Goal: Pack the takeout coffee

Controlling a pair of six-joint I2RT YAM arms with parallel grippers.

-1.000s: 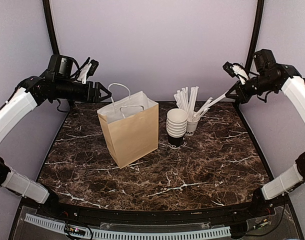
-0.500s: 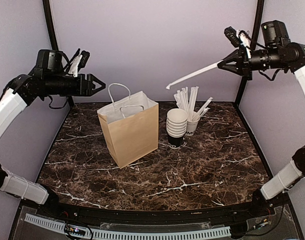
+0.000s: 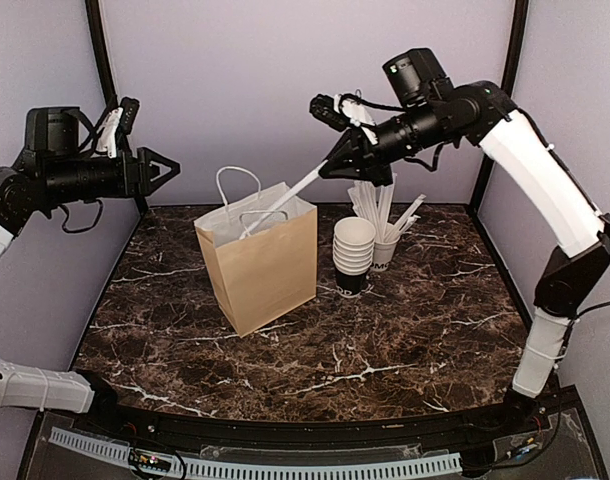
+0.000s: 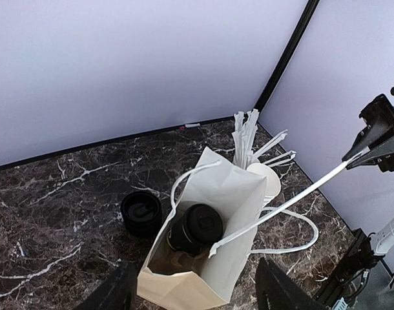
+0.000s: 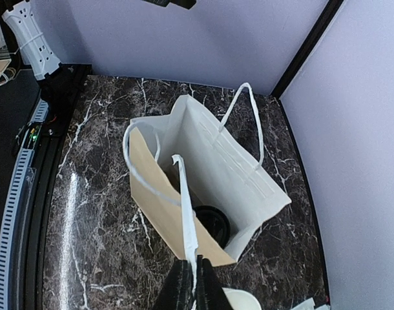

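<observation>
Seen from the top, the takeout coffee (image 4: 200, 226) is hidden; it sits down inside the paper bag (image 3: 270, 270). The right hand (image 3: 327, 172), pinched tight on a white straw (image 3: 285, 200), has swung over from the right, so the straw's tip now dips into the bag. The left hand (image 3: 168, 170) hangs wide open, empty.

We can read no words, numbers or signs on the bag (image 3: 260, 262), the takeout coffee (image 4: 200, 226) or the bench (image 3: 435, 330).
</observation>
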